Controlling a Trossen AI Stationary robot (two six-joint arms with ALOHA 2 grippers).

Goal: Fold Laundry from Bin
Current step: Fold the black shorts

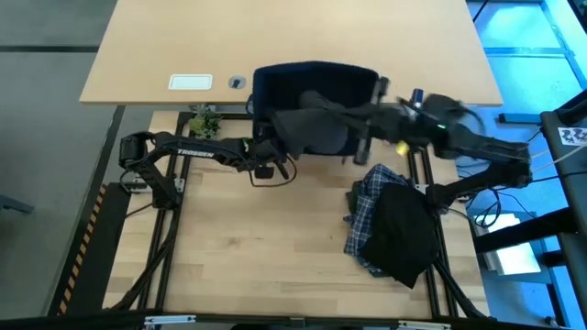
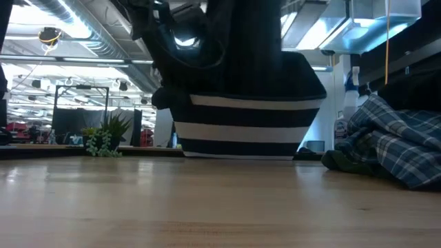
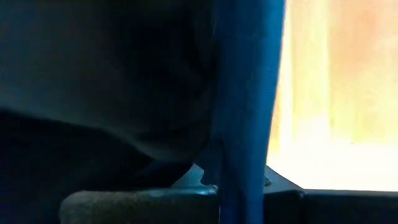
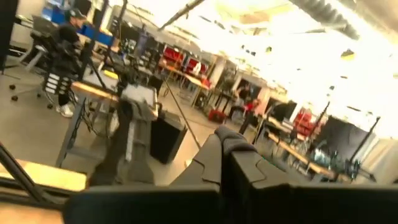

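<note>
A dark grey garment [image 1: 312, 128] is held up over the bin [image 1: 268, 81], with the bin's rim pinched by the left gripper [image 1: 271, 147] and the garment's top by the right gripper [image 1: 323, 101], both closed.

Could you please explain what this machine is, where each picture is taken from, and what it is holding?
It is a robot with two dark arms at a wooden table. One picture looks straight down, one looks level across the tabletop, and one camera sits on each wrist. At the back stands a striped bin. The left gripper is shut on the bin's rim and the right gripper on a dark garment, lifting it over the bin. A plaid shirt and a black garment lie heaped to the right. A small plant stands beside the bin.
</note>
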